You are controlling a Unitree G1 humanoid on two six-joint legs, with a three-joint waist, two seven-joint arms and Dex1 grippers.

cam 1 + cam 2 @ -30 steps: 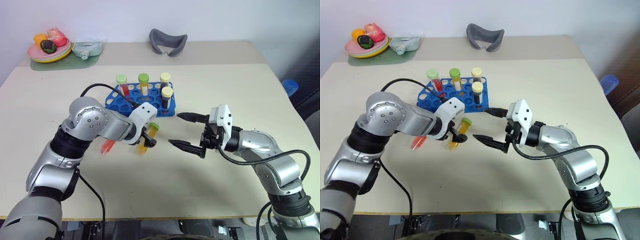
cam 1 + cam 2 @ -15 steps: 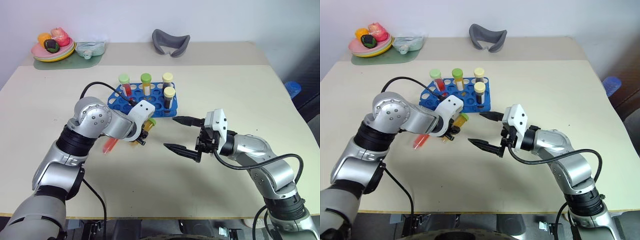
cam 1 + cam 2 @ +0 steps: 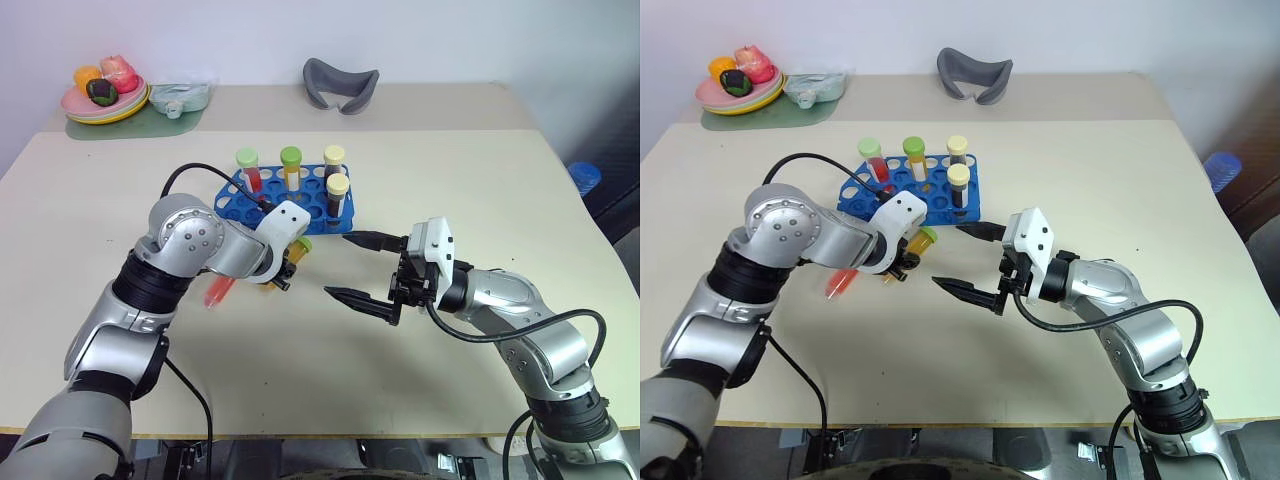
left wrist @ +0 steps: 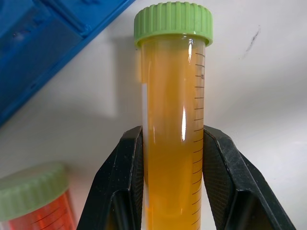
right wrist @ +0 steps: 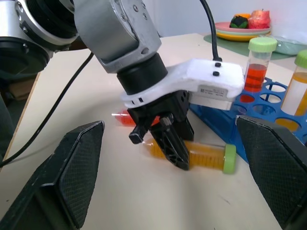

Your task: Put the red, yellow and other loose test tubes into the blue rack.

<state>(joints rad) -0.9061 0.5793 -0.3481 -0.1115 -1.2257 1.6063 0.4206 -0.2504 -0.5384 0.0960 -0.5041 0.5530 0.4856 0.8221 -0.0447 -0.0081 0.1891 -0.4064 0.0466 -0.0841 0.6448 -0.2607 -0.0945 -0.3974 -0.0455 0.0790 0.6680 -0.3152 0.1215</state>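
The yellow test tube (image 4: 172, 120), green-capped, lies on the table just in front of the blue rack (image 3: 310, 195). My left gripper (image 3: 283, 272) points down at it and is shut on its middle, a black finger (image 4: 123, 177) pressed to each side. The red test tube (image 3: 217, 292) lies on the table beside it, partly under my left forearm. Several capped tubes stand upright in the rack. My right gripper (image 3: 338, 265) hovers level just right of the yellow tube, wide open with nothing between its fingers.
A plate of toy food (image 3: 100, 100) and a green mat with a clear bag (image 3: 180, 98) sit at the back left. A grey curved object (image 3: 340, 82) lies at the back centre. A blue object (image 3: 580, 175) shows beyond the table's right edge.
My left gripper's fingers have closed on the yellow tube. The head camera has shifted slightly. The right gripper stays open in the same spot.
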